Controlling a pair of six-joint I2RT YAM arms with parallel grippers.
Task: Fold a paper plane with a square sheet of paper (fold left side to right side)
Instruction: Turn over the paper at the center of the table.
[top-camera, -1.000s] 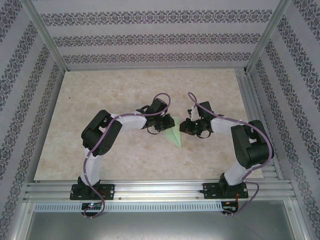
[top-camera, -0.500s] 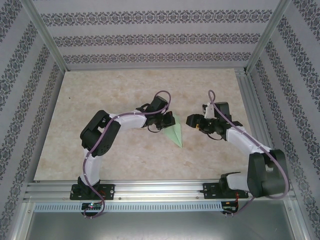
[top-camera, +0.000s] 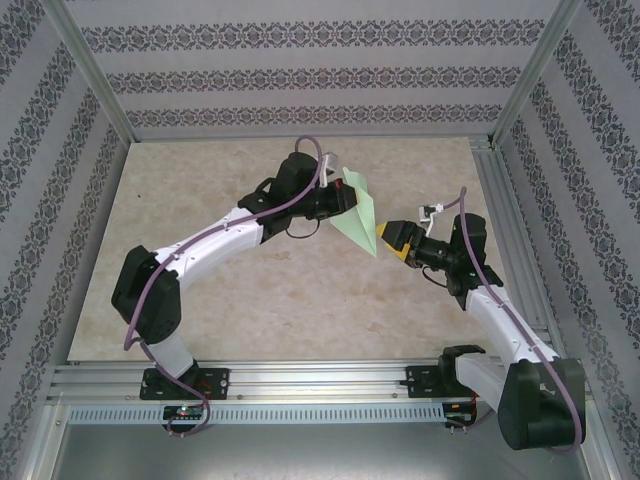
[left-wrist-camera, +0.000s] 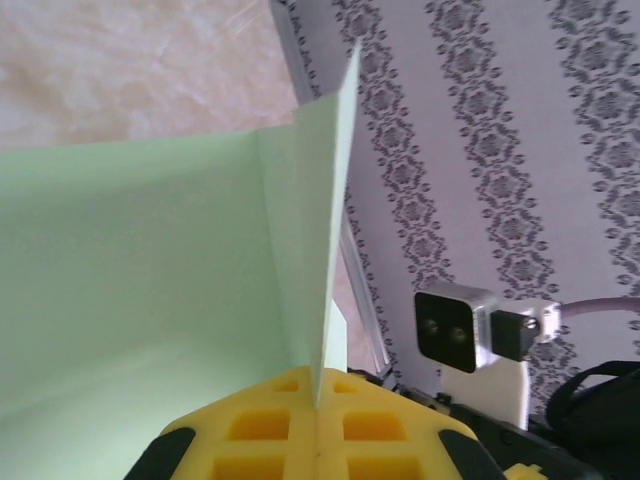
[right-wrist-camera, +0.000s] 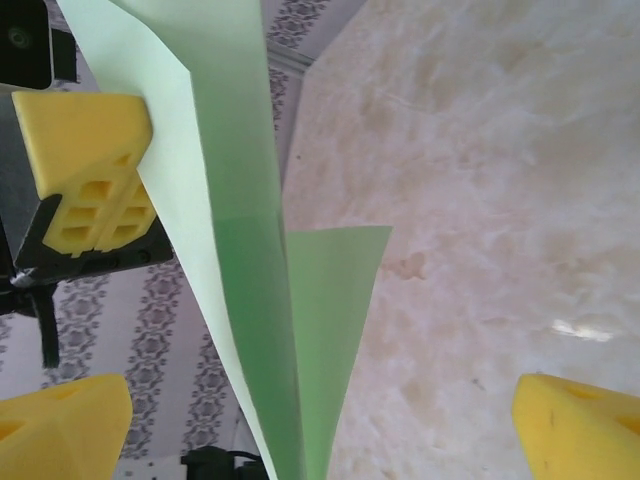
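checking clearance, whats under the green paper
Marbled tabletop, seen past the green paper, which the left fingers hold lifted. In the top view the paper covers the patch directly beneath it, so that spot cannot be checked.

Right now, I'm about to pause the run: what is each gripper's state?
Left gripper: shut on the paper plane.
Right gripper: open, with the paper plane just ahead of its spread fingers, not gripped.
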